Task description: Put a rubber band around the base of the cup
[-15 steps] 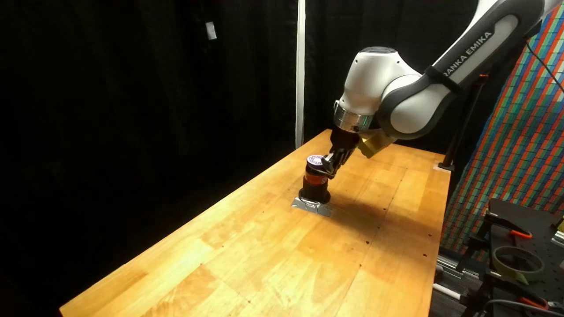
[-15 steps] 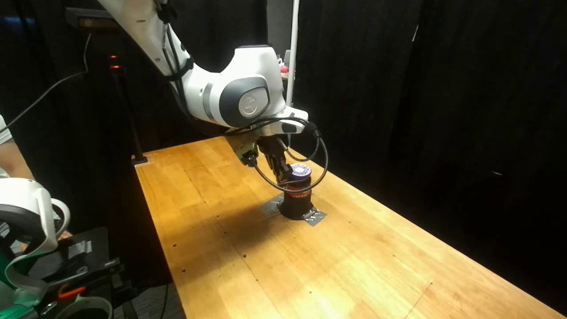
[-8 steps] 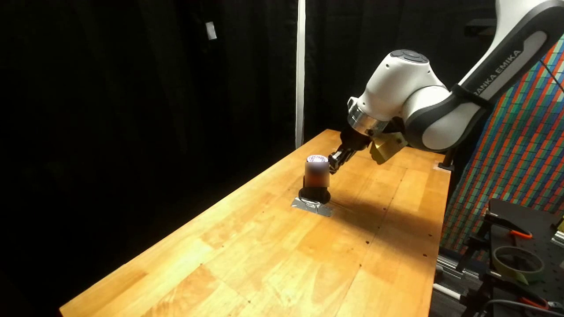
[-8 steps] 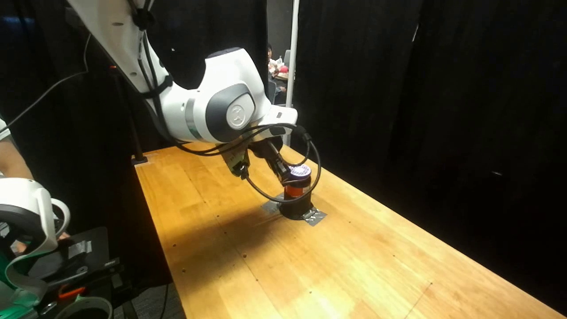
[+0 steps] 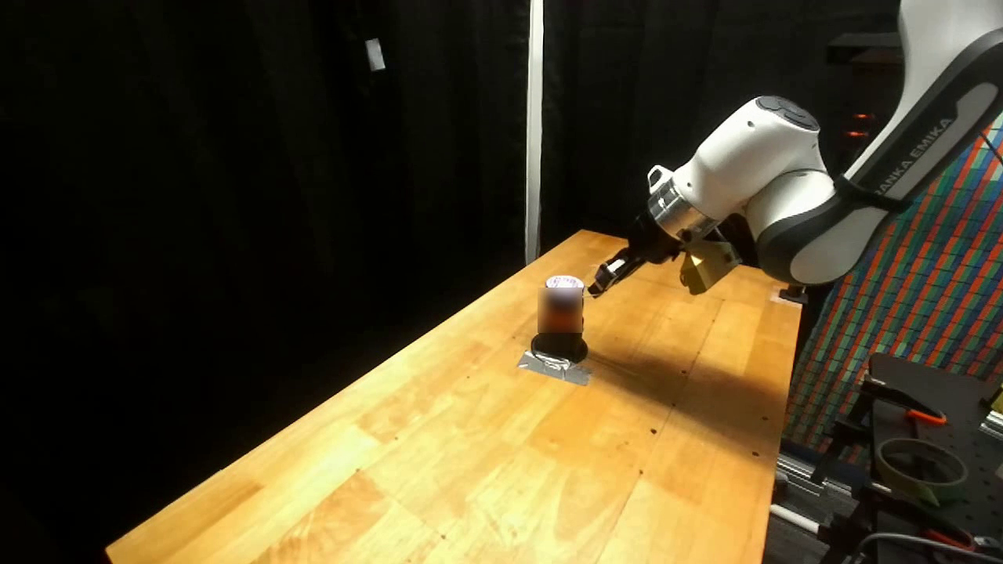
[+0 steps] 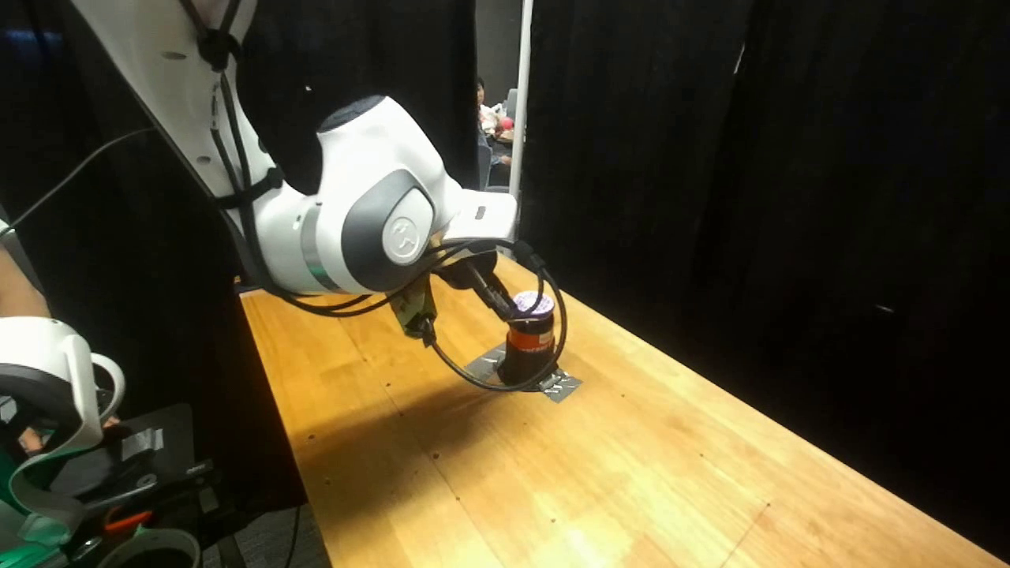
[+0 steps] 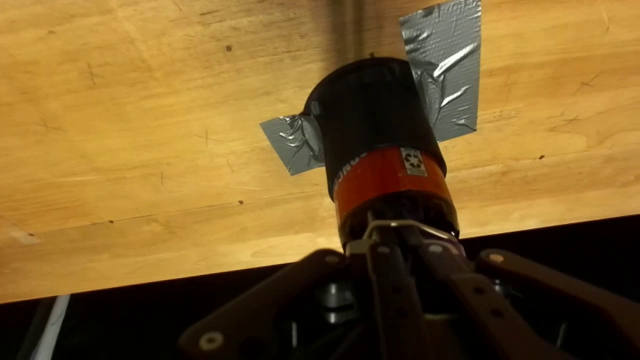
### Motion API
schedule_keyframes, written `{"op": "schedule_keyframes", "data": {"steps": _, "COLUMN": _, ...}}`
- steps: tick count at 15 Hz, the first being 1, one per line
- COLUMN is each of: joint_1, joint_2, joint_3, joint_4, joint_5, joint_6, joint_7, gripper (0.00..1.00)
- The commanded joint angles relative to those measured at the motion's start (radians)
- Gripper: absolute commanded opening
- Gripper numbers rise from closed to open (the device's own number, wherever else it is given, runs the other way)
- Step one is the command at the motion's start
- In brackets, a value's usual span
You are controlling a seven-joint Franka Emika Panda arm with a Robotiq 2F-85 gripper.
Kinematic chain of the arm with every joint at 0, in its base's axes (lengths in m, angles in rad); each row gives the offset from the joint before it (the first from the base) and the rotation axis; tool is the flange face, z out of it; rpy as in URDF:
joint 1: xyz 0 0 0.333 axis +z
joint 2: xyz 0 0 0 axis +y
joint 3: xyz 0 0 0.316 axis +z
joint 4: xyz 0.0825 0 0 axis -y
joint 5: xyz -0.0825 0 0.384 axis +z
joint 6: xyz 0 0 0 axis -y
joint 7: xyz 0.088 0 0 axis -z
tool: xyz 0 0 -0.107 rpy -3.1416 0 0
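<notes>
"Where does the cup (image 7: pixel 384 150) stand?"

"Upright on the desk (image 5: pixel 501 470), grey tape (image 7: pixel 452 85) at its base on two sides, its orange label (image 6: pixel 529 340) showing above the dark lower part."

"And the pincer (image 7: pixel 400 235)?"

"Just beside the cup's upper end, slanting down toward it in both exterior views. I can't tell whether they touch."

"Apart or together?"

"Together; the wrist view has the fingers (image 7: pixel 400 301) converging at their tips."

"That thin pale line there?"

"The rubber band (image 7: pixel 400 223), at the fingertips near the cup's top, well above the base. Whether it goes around the cup, I can't tell."
</notes>
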Motion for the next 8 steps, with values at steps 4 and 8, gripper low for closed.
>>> {"op": "schedule_keyframes", "data": {"steps": 4, "joint_1": 0.052, "joint_2": -0.011, "joint_3": -0.06, "joint_4": -0.135, "joint_5": 0.024, "joint_6": 0.245, "joint_7": -0.015, "gripper": 0.08}}
{"op": "schedule_keyframes", "data": {"steps": 8, "joint_1": 0.066, "joint_2": 0.015, "joint_3": -0.07, "joint_4": -0.183, "joint_5": 0.069, "joint_6": 0.387, "joint_7": -0.039, "gripper": 0.08}}
